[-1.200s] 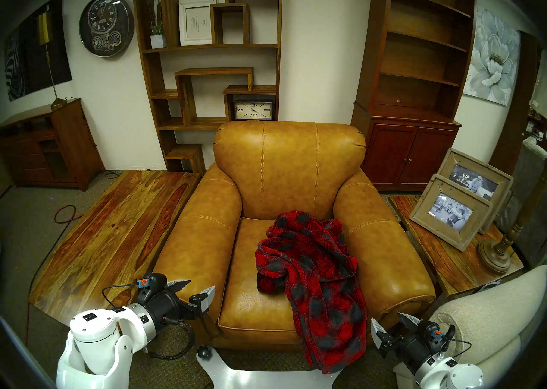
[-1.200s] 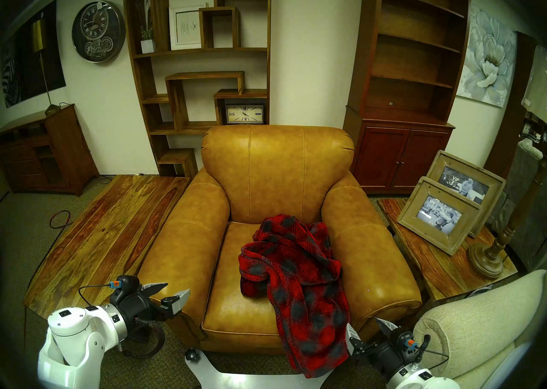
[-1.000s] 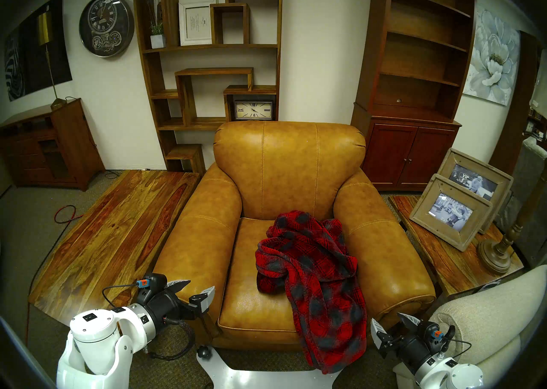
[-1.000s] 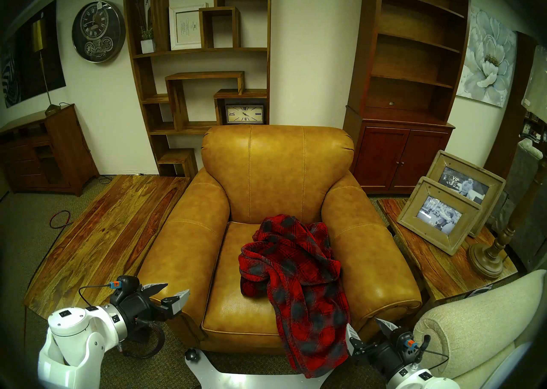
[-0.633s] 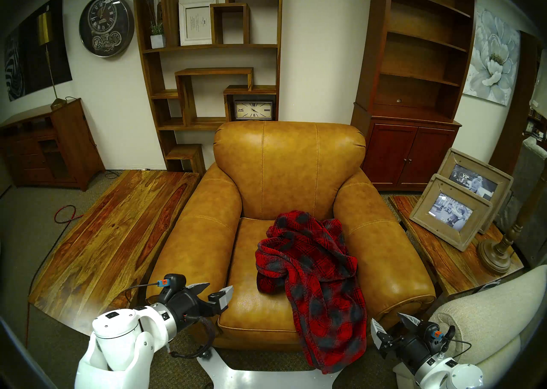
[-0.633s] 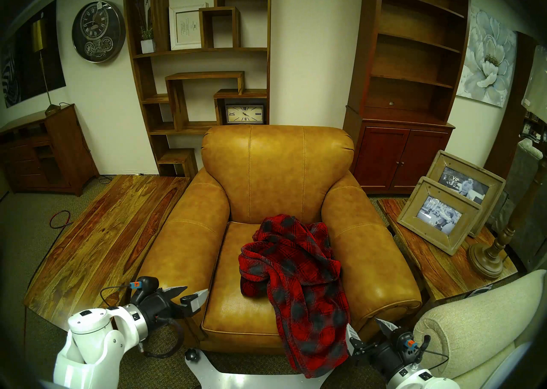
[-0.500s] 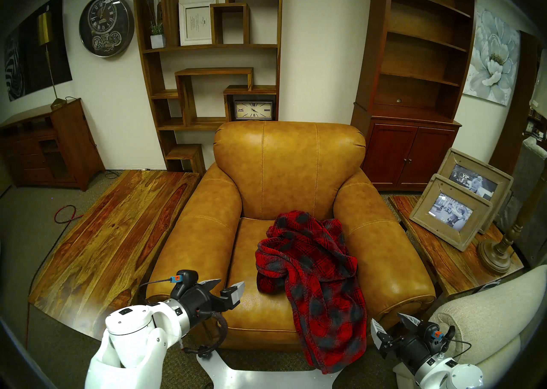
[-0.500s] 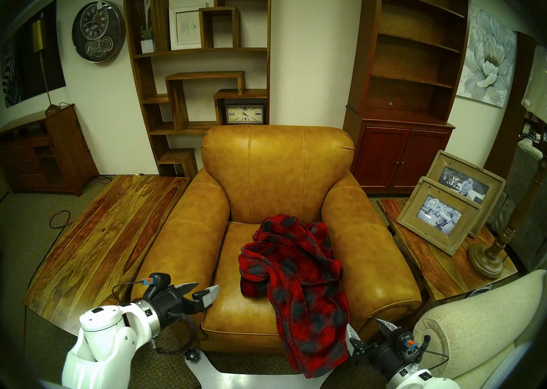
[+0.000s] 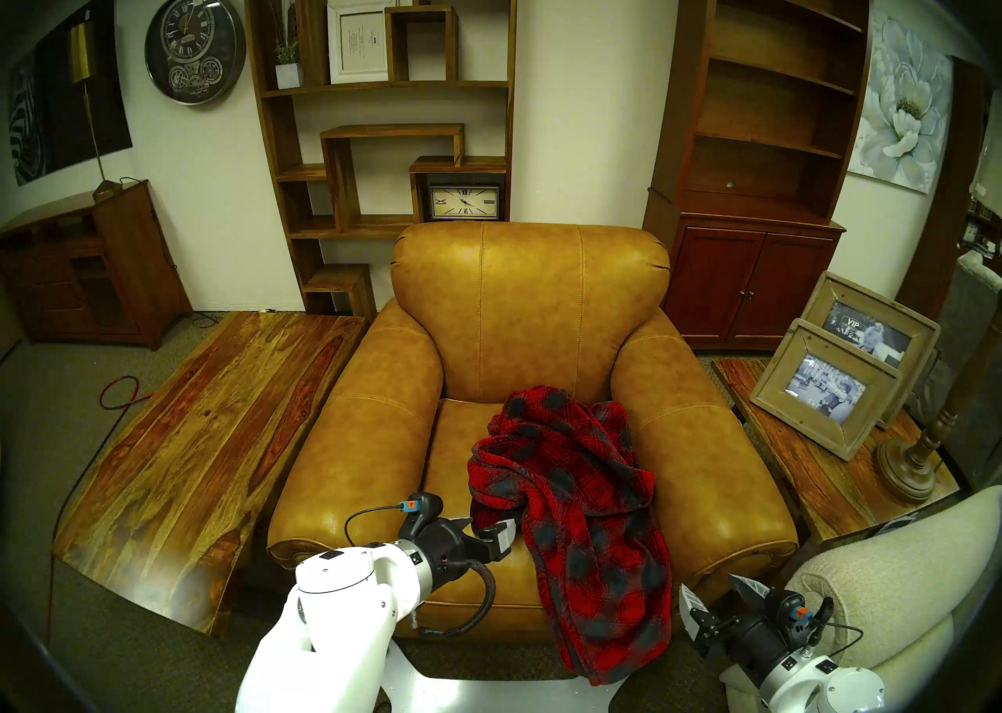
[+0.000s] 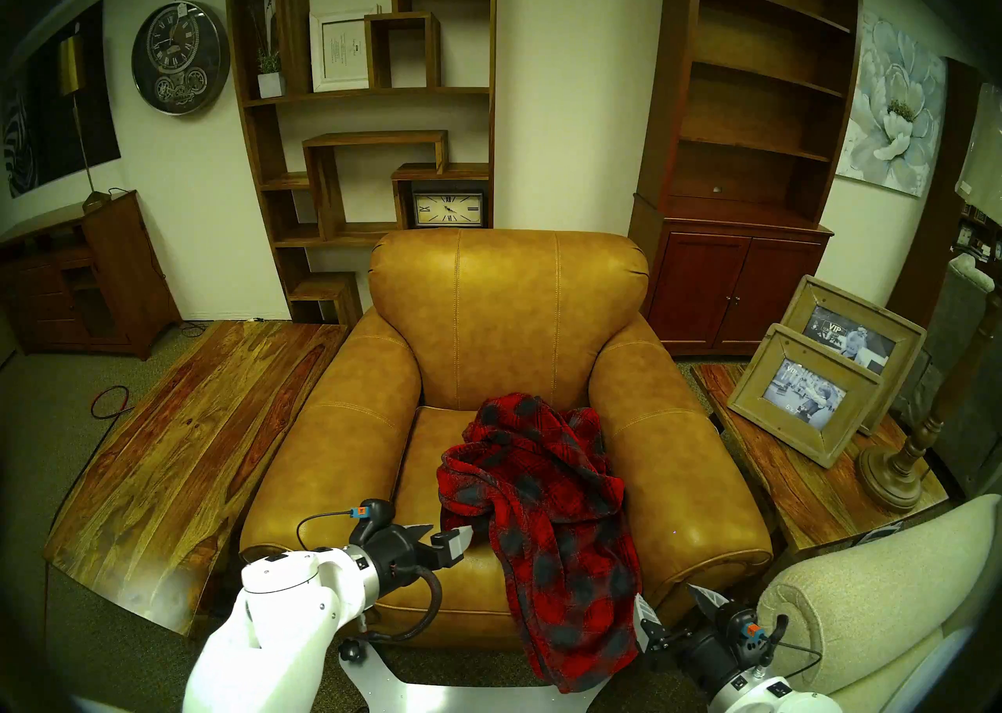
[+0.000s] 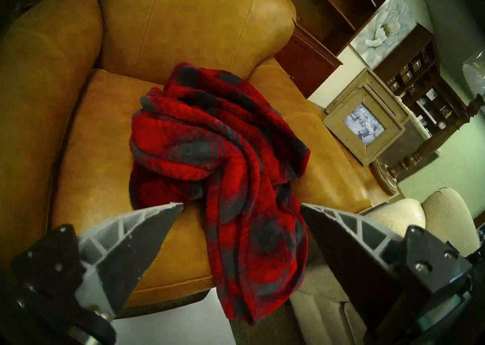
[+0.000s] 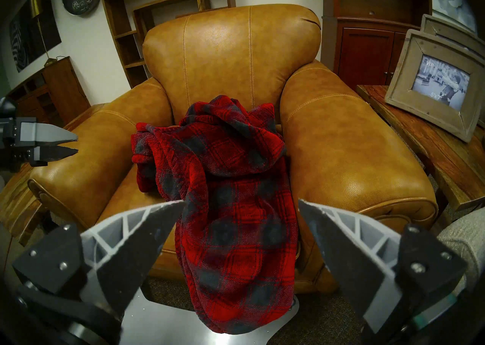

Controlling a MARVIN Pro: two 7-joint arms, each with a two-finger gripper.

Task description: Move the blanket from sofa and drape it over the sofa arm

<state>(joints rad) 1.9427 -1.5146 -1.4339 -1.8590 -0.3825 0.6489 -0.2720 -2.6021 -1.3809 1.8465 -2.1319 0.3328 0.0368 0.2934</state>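
Observation:
The red and dark plaid blanket [image 9: 575, 506] [image 10: 542, 522] lies bunched on the right half of the tan leather sofa [image 9: 531, 310] seat, one end hanging over the front edge. The sofa arm [image 9: 352, 457] [image 12: 86, 137] at the left is bare. My left gripper [image 9: 490, 525] [image 10: 451, 529] [image 11: 241, 204] hovers open over the seat front, pointing at the heap's left side; in the right wrist view the left gripper [image 12: 77, 144] stands a gap short of the blanket [image 12: 225, 179]. My right gripper [image 9: 707, 584] [image 12: 241, 201] is open, low by the sofa's right front corner, beside the hanging end.
A long wooden table [image 9: 206, 424] runs along the sofa's left. On the right a side table holds two picture frames [image 9: 829, 386] and a lamp base [image 9: 905, 468]. A cream fabric seat [image 9: 889, 576] crowds my right arm. Shelves stand behind the sofa.
My left arm has swung right, from in front of the left armrest to over the seat front near the blanket, jaws still open. The right arm and the blanket have not moved.

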